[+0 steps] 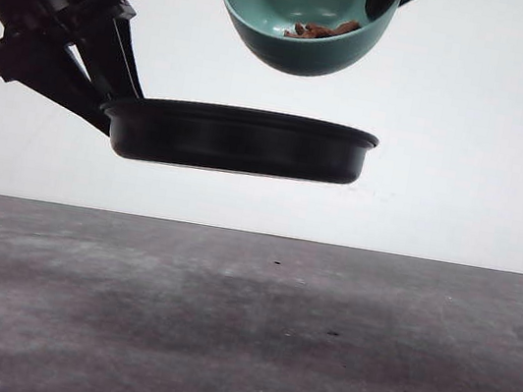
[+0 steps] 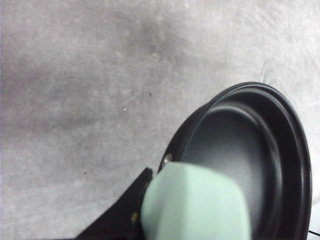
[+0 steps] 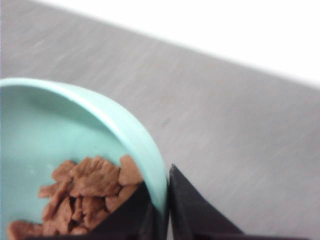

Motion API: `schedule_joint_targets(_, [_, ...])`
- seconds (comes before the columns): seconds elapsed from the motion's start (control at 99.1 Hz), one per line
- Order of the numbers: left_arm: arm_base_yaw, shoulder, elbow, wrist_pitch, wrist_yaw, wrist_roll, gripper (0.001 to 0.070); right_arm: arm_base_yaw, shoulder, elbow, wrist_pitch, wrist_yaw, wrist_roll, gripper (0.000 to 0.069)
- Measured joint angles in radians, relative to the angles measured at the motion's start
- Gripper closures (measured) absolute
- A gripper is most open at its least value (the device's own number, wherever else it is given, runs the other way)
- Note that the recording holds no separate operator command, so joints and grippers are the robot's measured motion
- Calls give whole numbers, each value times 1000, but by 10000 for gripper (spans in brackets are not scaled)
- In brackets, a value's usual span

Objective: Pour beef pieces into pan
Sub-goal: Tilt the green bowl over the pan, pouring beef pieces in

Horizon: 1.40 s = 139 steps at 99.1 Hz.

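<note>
The black pan (image 1: 240, 140) hangs level above the table, held at its left side by my left gripper (image 1: 112, 83). In the left wrist view its mint-green handle (image 2: 196, 205) sits against one black finger (image 2: 125, 210), and the pan's dark inside (image 2: 240, 150) holds nothing. Above the pan's right half, a teal bowl (image 1: 304, 19) tilts with its mouth towards the camera, and the beef pieces (image 1: 319, 31) lie inside it. My right gripper (image 3: 162, 202) pinches the bowl's rim (image 3: 145, 145), one finger inside beside the beef pieces (image 3: 85, 192) and one outside.
The grey table top (image 1: 240, 332) lies well below the pan and the bowl, with a plain white wall behind it. The pan throws a dark shadow (image 1: 254, 304) on the table.
</note>
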Motion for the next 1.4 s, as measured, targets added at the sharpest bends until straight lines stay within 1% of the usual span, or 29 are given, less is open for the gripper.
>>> schedule_joint_targets(0.131, [0,0,0,0,4,0,664,10,45,0,79,67,-126,676])
schedule_joint_targets(0.272, [0,0,0,1,8,0,664,28,105,0,117,117,-296,676])
schedule_joint_targets(0.414, [0,0,0,1,8,0,664,39,130,0,172,120,-431,676])
schedule_joint_targets(0.595, [0,0,0,1,11,0,664,46,130,0,329,128,-588,676])
schedule_joint_targets(0.696, [2,0,0,1,11,0,664,51,130,0,393,127,-682,676])
schedule_joint_targets(0.807, [10,0,0,1,15,0,664,52,130,0,398,125,-737,676])
schedule_joint_targets(0.989, [42,0,0,1,18,0,664,62,130,0,401,116,-795,676])
schedule_joint_targets(1.13, [50,0,0,1,27,0,664,79,130,-1,466,89,-853,676])
schedule_joint_targets(1.251, [55,0,0,1,32,0,664,85,130,-1,527,64,-925,676])
schedule_joint_targets(1.403, [62,0,0,1,37,0,664,89,130,-1,542,38,-996,676])
